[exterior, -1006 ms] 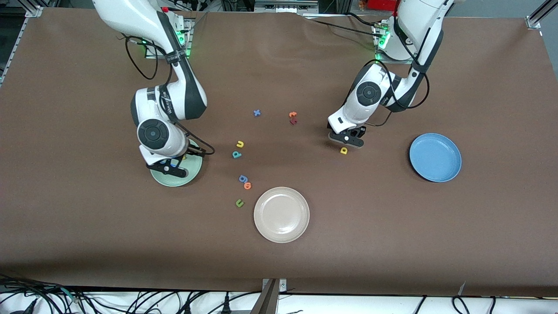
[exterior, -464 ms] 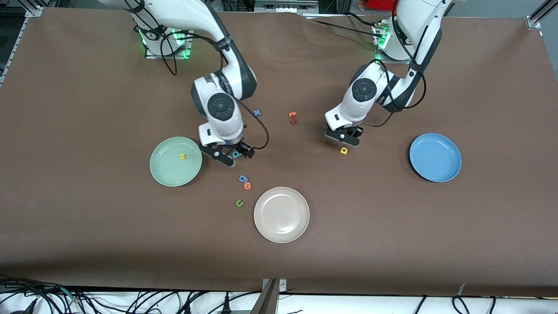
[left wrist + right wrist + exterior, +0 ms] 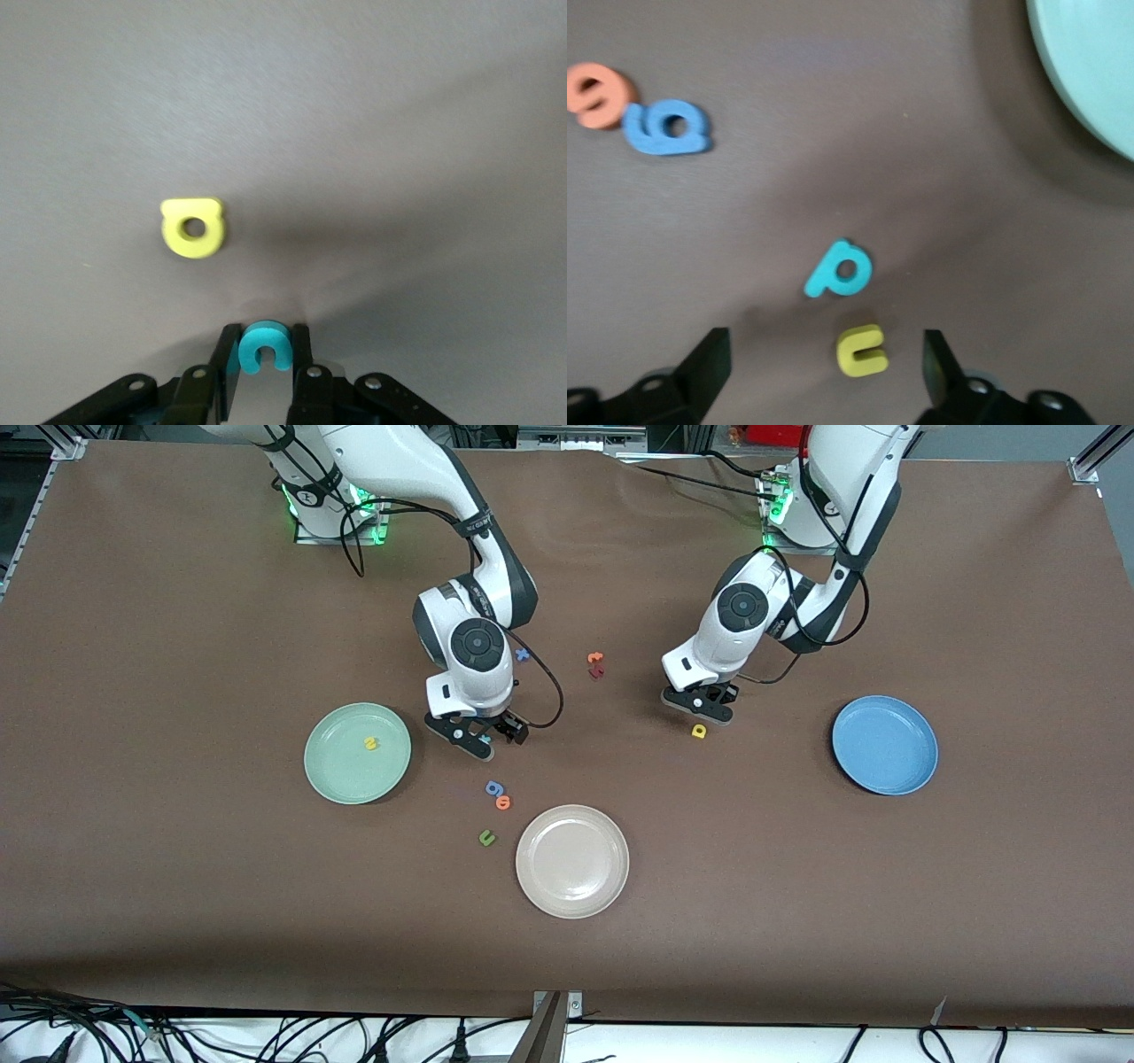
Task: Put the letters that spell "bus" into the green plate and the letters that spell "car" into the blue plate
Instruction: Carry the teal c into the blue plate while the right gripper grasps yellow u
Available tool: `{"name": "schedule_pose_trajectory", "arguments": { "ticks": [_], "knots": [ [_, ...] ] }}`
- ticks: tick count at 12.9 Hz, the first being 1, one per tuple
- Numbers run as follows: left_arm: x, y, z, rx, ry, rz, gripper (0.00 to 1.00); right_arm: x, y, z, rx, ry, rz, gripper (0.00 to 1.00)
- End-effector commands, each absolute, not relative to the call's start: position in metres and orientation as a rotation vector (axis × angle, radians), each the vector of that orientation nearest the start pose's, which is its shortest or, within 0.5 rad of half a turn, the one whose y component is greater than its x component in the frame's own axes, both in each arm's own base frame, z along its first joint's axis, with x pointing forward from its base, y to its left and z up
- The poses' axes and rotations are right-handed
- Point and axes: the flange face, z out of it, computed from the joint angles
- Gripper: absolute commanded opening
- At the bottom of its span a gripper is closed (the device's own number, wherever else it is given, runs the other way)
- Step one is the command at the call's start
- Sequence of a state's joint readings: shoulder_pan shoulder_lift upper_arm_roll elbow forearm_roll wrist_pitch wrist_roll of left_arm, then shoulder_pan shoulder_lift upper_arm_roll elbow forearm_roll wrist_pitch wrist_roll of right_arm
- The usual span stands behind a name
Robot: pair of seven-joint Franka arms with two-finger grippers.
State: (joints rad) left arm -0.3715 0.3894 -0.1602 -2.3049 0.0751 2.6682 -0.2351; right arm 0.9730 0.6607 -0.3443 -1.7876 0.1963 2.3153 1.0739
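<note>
– Step in hand?
– Two pickups at once. Left gripper [image 3: 700, 707] clamped on small teal foam c [image 3: 264, 348], just at twelve o'clock of blocky yellow foam a [image 3: 699, 732], which lies on brown table [image 3: 797, 886]. Cannot tell whether c is lifted off yet.
– Right gripper [image 3: 478, 737]?
– Low over table, fingers spread wide, nothing held. Little yellow foam u [image 3: 862, 349] between them, teal foam b with stem [image 3: 839, 270] just beside it.
– Plates?
– Round pale green plastic plate [image 3: 319, 775] at nine o'clock of right gripper, already holding yellow foam s [image 3: 371, 742]. Round blue plastic plate [image 3: 884, 745] at three o'clock of left gripper, well apart, no letter in it.
– Next?
– Probably: lift c, carry toward three o'clock, release over blue plate. For right gripper: settle around u, close squarely without nudging b, then carry toward nine o'clock.
</note>
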Motion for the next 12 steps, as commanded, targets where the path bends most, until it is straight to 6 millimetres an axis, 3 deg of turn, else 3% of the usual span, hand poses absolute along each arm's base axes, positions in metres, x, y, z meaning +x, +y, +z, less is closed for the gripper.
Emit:
{"name": "schedule_pose_trajectory", "arguments": {
  "ticks": [1,4,7,10,12],
  "knots": [
    [0.471,-0.234,0.219,-3.078,0.602,0.006,0.0,0.496,0.389,0.188,-3.185,0.737,0.045,0.61],
    [0.49,-0.178,0.245,-3.036,0.692,0.06,0.0,0.485,0.399,0.188,-3.199,0.677,0.055,0.54],
    [0.504,-0.119,0.247,-3.017,0.774,0.092,0.0,0.485,0.397,0.186,-3.198,0.678,0.052,0.48],
    [0.517,-0.034,0.245,-2.98,0.853,0.112,0.0,0.484,0.398,0.185,-3.199,0.675,0.049,0.47],
    [0.517,0.008,0.24,-2.978,0.862,0.134,0.0,0.485,0.397,0.186,-3.199,0.677,0.048,0.47]
  ]
}}
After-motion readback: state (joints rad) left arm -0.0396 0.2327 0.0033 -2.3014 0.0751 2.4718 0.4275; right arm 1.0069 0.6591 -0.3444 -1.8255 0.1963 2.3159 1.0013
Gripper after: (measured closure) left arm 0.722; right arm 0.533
